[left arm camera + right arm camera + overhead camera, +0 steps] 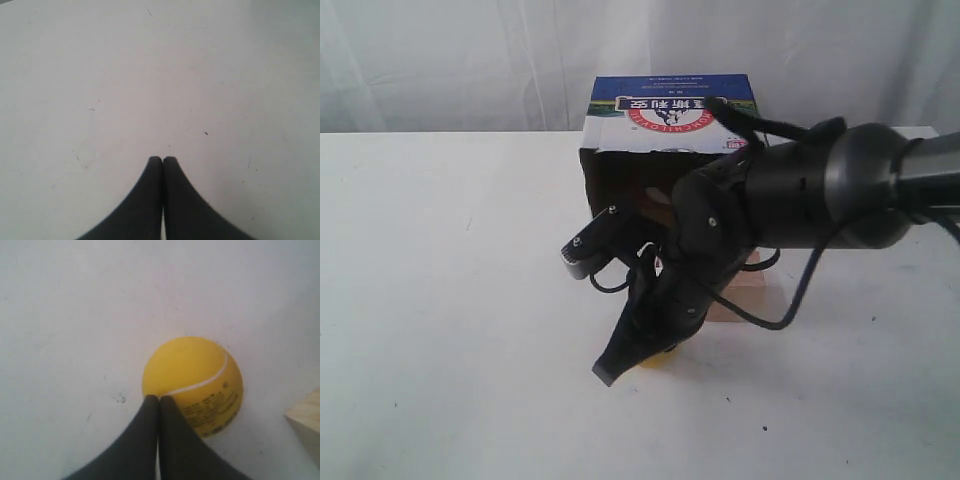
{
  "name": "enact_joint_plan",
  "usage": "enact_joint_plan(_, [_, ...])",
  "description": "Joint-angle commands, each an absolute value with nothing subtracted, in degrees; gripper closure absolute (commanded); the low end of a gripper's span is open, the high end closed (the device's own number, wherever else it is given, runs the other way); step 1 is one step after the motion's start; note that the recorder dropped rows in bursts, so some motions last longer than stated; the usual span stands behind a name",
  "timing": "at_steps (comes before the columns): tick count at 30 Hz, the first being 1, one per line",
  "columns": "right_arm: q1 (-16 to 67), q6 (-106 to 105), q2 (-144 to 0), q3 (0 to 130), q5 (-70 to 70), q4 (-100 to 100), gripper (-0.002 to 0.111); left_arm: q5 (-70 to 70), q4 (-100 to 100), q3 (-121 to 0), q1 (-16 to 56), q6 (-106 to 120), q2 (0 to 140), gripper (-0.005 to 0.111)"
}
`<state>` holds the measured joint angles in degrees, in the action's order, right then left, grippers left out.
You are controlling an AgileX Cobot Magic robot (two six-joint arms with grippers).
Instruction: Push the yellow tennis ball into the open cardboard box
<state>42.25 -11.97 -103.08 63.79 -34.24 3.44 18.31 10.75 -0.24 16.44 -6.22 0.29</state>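
1. A white table (440, 300) fills the exterior frame, giving a flat run for a rolling push.
2. The open cardboard box (670, 115) lies at upper centre, its brown mouth apparently turned toward the lower edge of the frame so that a ball can roll in.
3. The right arm (820, 185) reaches in from the right edge, crosses the middle and hides much of the opening.
4. A pale wooden cube (745, 290) sits right of centre, near the box front. It looks a likely obstacle if the push drifts right.
5. The yellow tennis ball (195, 375) rests on the table at lower centre, outside the box and mostly hidden under the arm.
6. The right gripper (159, 399) has its jaws pressed together into one blunt tip, touching the ball or just short of it, seemingly to shove rather than grasp.
7. The left gripper (162, 160), jaws likewise together, hangs over bare tabletop, out of the way.
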Motion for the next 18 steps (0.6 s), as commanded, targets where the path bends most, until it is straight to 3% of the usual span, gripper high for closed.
enact_joint_plan(1, [42.17, -11.27, -107.56, 66.16, -34.01, 2.64, 0.108, 18.89, 10.84, 0.0, 16.73, -6.09, 0.0, 0.107])
enact_joint_plan(18, [41.18, -8.47, -108.7, 70.19, -34.81, -2.26, 0.108, 18.89, 10.84, 0.0, 16.73, -6.09, 0.0, 0.107])
